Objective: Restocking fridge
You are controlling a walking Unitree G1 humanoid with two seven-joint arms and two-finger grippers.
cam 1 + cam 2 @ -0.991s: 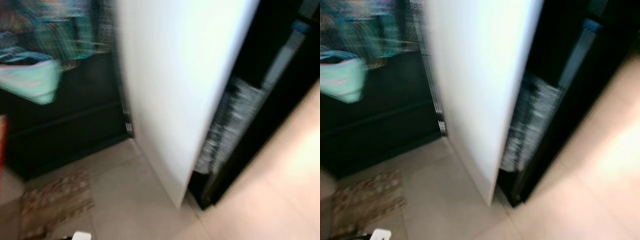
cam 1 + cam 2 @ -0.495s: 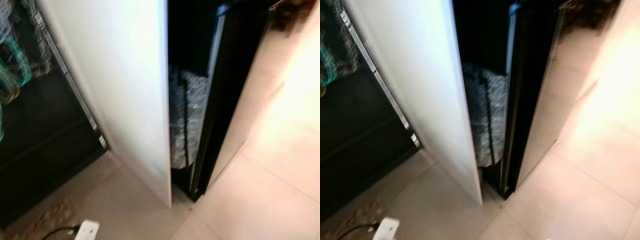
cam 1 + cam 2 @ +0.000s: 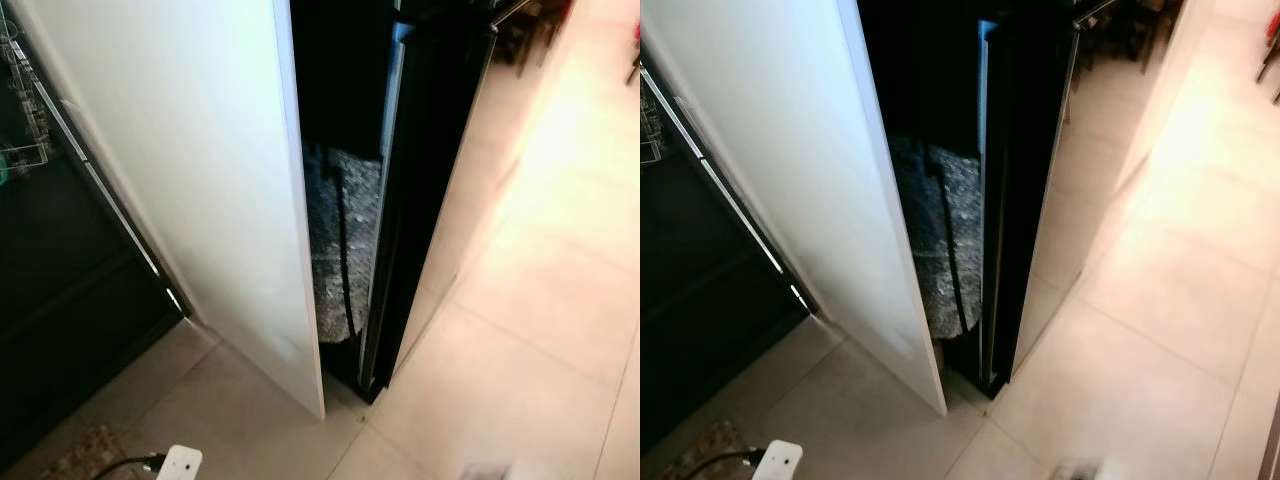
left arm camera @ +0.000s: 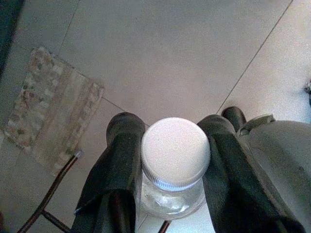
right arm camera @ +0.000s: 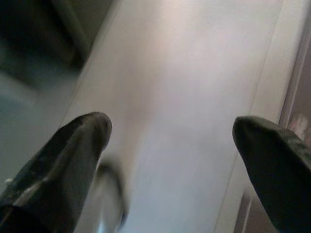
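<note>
The left end effector (image 4: 175, 145) is closed around a clear glass jar (image 4: 172, 194) with a white screw lid (image 4: 175, 153), one black finger (image 4: 116, 160) pressed against each side just under the lid, above the tiled floor (image 4: 170, 58) and near a patterned mat (image 4: 48, 107). The right end effector (image 5: 170, 145) is spread wide with nothing between its fingers, over a pale blurred surface. Ahead, a white door (image 3: 190, 170) stands ajar beside a tall black panel (image 3: 430, 150); a speckled grey surface (image 3: 345, 230) shows in the dark gap between them.
</note>
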